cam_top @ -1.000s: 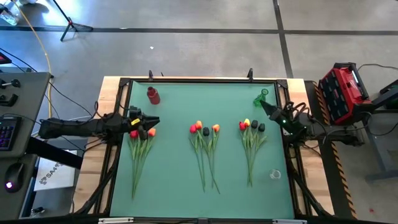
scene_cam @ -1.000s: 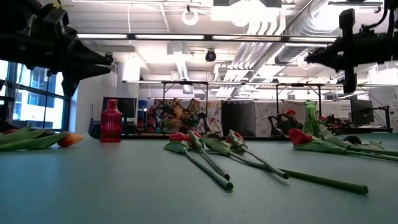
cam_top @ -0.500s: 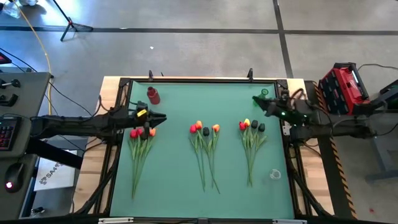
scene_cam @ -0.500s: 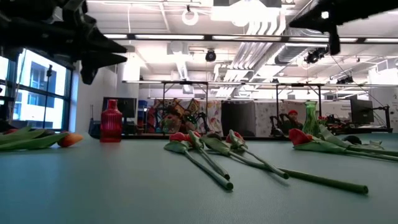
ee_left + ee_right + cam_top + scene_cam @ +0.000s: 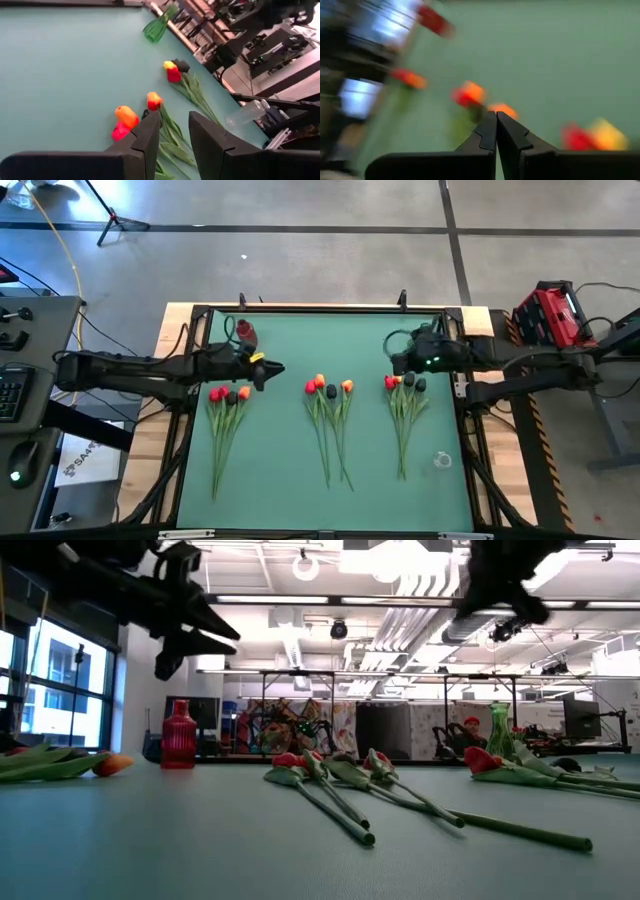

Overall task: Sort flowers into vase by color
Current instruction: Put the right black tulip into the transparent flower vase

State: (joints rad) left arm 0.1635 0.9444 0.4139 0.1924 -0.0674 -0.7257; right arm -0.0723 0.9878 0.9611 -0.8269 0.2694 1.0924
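Your left gripper [image 5: 272, 368] has swung inward from the table's left edge and now hangs over the mat between the left tulip bunch [image 5: 226, 423] and the middle tulip bunch [image 5: 330, 420], near the red vase [image 5: 246, 332]. Its fingers [image 5: 150, 135] stand slightly apart, holding nothing. Your right gripper [image 5: 396, 363] has also moved in from the right edge; it now sits above the heads of the right tulip bunch [image 5: 404, 412], its fingers [image 5: 490, 131] pressed together and empty. All three bunches lie flat on the green mat [image 5: 280, 470] exactly where they were. The green vase [image 5: 499, 730] and the small clear vase [image 5: 442, 461] stay put.
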